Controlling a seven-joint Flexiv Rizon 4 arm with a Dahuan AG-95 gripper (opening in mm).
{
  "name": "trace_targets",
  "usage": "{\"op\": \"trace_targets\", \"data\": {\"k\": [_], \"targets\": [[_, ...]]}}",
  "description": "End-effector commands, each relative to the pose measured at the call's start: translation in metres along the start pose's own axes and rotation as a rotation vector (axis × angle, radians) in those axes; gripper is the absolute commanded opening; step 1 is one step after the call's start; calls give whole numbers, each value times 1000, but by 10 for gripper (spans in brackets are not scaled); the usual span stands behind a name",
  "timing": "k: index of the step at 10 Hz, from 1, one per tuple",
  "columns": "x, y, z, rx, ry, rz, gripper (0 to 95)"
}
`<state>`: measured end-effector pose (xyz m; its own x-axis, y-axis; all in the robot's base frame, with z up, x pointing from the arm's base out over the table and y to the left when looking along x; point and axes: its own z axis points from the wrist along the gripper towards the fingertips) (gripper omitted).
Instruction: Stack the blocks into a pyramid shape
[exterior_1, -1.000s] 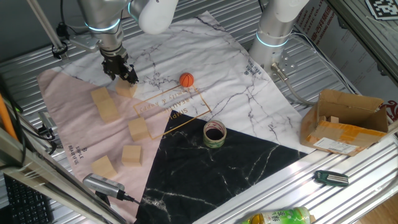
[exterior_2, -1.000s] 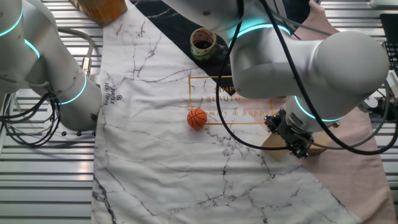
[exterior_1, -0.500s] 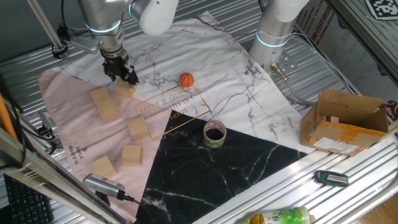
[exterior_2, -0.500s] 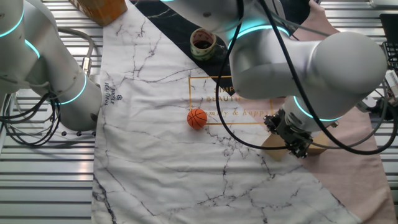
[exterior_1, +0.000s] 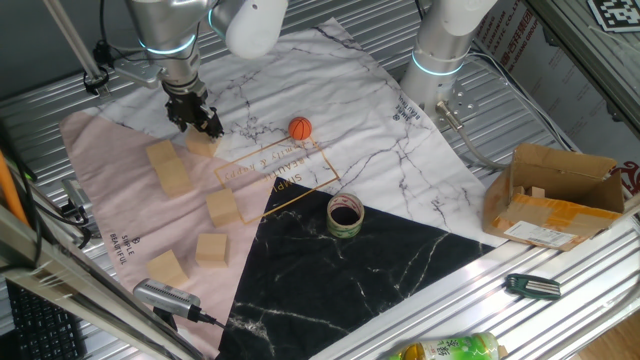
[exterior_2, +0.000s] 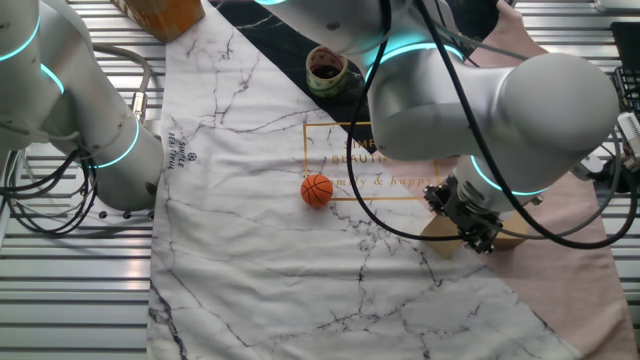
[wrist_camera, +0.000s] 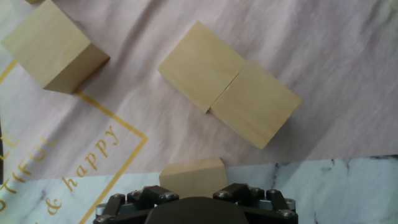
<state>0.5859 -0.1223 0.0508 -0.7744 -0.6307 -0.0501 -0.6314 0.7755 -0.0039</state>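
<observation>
tool fingertips hidden, hand view | block under it half covered | jaw state unclear

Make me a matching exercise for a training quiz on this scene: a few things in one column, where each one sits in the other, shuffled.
Things:
1. orange ball
2. tape roll
3. cardboard box
4. pair of touching blocks

Places:
A. on the bare metal table, off the cloth
B. on the pink part of the cloth
C. on the white marbled part of the cloth
D. at the edge of the black part of the cloth

Pairs: 1-C, 2-D, 3-A, 4-B
</observation>
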Motion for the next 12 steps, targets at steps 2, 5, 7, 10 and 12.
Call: {"op": "trace_targets", "data": {"k": [2, 5, 7, 10, 12], "targets": [[-1, -1, 2, 3, 0, -2, 760], [0, -2, 7, 3, -3, -6, 760], [1, -3, 10, 3, -5, -10, 760], [1, -3, 11, 5, -5, -10, 760], [2, -3, 13, 5, -6, -9, 760]]}}
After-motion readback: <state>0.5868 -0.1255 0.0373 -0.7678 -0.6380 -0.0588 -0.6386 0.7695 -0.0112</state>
